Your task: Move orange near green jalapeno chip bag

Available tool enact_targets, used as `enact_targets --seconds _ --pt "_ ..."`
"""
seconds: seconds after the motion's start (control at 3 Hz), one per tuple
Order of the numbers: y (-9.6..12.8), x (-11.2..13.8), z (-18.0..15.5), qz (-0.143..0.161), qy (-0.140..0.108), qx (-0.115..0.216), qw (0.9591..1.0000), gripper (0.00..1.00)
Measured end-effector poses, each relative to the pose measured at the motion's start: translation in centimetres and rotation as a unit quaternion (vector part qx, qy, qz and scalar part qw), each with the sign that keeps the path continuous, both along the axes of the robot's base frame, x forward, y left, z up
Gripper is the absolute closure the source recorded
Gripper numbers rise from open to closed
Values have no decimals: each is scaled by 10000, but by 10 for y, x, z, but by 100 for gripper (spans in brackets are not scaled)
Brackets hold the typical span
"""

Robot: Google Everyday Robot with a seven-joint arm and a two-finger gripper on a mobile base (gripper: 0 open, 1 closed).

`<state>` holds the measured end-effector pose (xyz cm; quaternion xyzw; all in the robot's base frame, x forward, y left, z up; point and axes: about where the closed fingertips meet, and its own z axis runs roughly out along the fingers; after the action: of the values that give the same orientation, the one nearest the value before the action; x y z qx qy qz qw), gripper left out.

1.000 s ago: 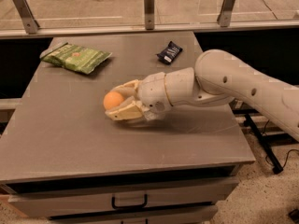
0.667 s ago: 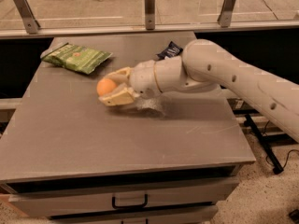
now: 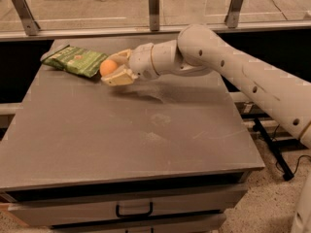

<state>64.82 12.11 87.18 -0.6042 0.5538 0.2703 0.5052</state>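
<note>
The orange (image 3: 108, 67) is a small round fruit held between the pale fingers of my gripper (image 3: 115, 68), above the table's far left part. The gripper is shut on it, and my white arm (image 3: 228, 67) reaches in from the right. The green jalapeno chip bag (image 3: 77, 60) lies flat at the table's far left, its near end right beside the orange. I cannot tell whether the orange touches the bag.
The grey table (image 3: 146, 140) has a drawer with a black handle (image 3: 133, 211) in its front. A rail with metal posts (image 3: 154, 8) runs behind the table. The dark snack packet is hidden behind my arm.
My gripper has carried the orange from the table's middle toward the far left, up to the green bag. The bag has not moved.
</note>
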Motion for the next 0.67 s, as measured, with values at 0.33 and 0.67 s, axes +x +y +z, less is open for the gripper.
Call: enact_targets --seconds 0.33,0.67 --pt "1 26 -6 -297 -41 68 9995 83" --pt "5 40 -11 -569 -67 204 9981 59"
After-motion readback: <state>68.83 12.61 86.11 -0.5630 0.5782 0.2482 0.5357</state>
